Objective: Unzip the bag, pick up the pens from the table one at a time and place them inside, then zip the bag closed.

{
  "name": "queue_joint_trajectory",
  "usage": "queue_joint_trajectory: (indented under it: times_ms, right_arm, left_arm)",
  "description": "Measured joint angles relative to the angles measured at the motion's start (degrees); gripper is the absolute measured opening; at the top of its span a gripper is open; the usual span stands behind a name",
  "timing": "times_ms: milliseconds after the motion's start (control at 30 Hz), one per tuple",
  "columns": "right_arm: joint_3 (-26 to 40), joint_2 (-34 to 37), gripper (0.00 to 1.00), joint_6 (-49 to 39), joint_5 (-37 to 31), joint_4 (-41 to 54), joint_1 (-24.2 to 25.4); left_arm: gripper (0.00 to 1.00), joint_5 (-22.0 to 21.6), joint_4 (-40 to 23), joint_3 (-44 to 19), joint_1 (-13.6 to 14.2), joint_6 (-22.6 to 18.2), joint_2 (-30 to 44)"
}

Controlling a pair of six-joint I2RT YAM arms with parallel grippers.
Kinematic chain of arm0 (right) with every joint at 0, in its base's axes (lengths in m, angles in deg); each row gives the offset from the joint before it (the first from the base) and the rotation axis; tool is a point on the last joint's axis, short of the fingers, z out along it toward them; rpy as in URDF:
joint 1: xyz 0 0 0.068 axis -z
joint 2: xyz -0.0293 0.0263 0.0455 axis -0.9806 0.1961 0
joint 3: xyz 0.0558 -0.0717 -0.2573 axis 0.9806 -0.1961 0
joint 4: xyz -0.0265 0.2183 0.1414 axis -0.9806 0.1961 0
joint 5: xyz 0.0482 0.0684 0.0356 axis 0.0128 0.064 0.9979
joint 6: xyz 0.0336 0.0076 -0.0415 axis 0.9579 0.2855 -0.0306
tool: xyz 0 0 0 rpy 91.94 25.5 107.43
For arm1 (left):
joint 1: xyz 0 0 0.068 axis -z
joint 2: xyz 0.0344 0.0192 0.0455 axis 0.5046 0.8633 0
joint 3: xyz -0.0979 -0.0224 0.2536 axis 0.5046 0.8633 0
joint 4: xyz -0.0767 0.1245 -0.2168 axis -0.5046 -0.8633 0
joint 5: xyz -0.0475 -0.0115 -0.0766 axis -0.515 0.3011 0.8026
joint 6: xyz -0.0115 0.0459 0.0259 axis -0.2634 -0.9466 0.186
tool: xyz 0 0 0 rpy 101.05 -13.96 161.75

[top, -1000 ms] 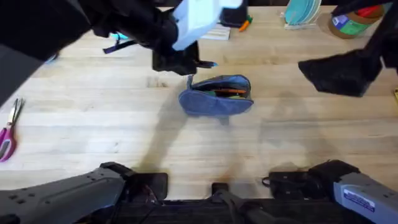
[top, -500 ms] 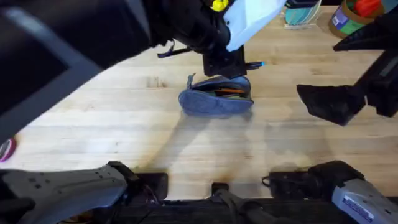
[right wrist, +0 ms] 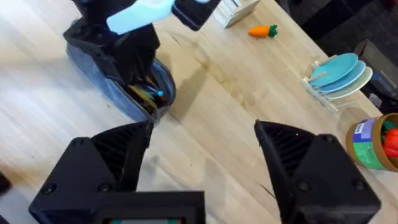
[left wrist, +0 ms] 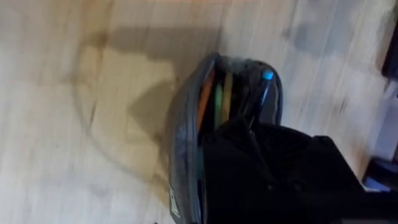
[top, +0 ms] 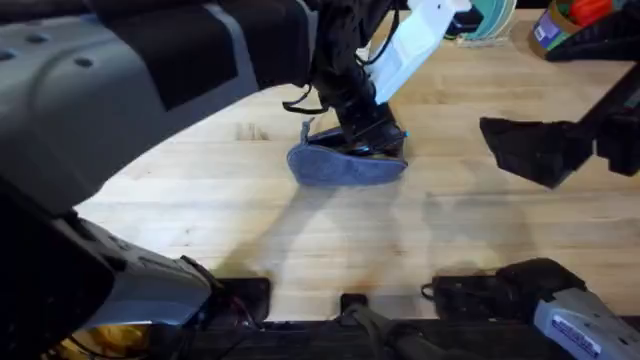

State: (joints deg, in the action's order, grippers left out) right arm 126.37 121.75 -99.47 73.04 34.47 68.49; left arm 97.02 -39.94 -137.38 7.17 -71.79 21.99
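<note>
The blue-grey bag (top: 340, 168) lies unzipped on the table (top: 200, 220), with orange and green pens (left wrist: 211, 99) showing in its opening. My left gripper (top: 375, 135) is down at the bag's mouth, shut on a dark pen whose blue end (left wrist: 266, 76) pokes out by the bag's right end. The right wrist view shows that same blue tip (right wrist: 160, 94) just inside the bag (right wrist: 118, 93), under the left gripper (right wrist: 134, 59). My right gripper (top: 520, 150) hovers open to the right of the bag, its fingers (right wrist: 124, 149) wide apart and holding nothing.
An orange toy carrot (right wrist: 262, 30) lies at the back of the table. A rack of teal plates (right wrist: 339, 71) and a round container (right wrist: 373, 140) stand at the back right. Bare wood lies in front of the bag.
My left arm has swung right and dropped, carrying the dark pen from behind the bag down into its opening. The right gripper has barely moved.
</note>
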Motion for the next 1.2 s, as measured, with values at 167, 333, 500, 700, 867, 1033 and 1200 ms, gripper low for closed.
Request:
queue_joint_trajectory:
  times_ms: [167,333,500,700,867,1033,1200]
  right_arm:
    - [0.0,0.0,0.998,0.0,0.0,0.2,0.0]
    - [0.0,0.2,0.998,0.0,0.0,0.2,0.0]
    - [0.0,1.8,0.998,0.0,0.0,0.3,0.0]
    - [0.0,3.2,0.998,0.0,0.0,0.3,0.0]
    - [0.0,3.1,0.997,0.0,0.0,0.3,0.0]
    - [0.0,3.1,0.997,0.0,0.0,0.3,0.0]
    - [0.0,3.1,0.997,0.0,0.0,0.3,0.0]
  left_arm:
    - [0.043,-4.8,-6.3,0.0,0.0,0.6,1.3]
    - [0.043,-8.7,-7.6,0.0,0.0,0.8,1.3]
    - [0.043,-11.2,-7.9,0.0,0.0,0.9,1.3]
    - [0.647,-12.0,-7.2,0.0,0.0,1.0,1.3]
    - [0.992,-12.1,-7.0,0.0,0.0,1.3,1.3]
    - [0.993,-13.9,-6.0,0.0,0.1,1.3,1.3]
    - [0.993,-14.3,-5.9,0.0,0.1,1.3,1.3]
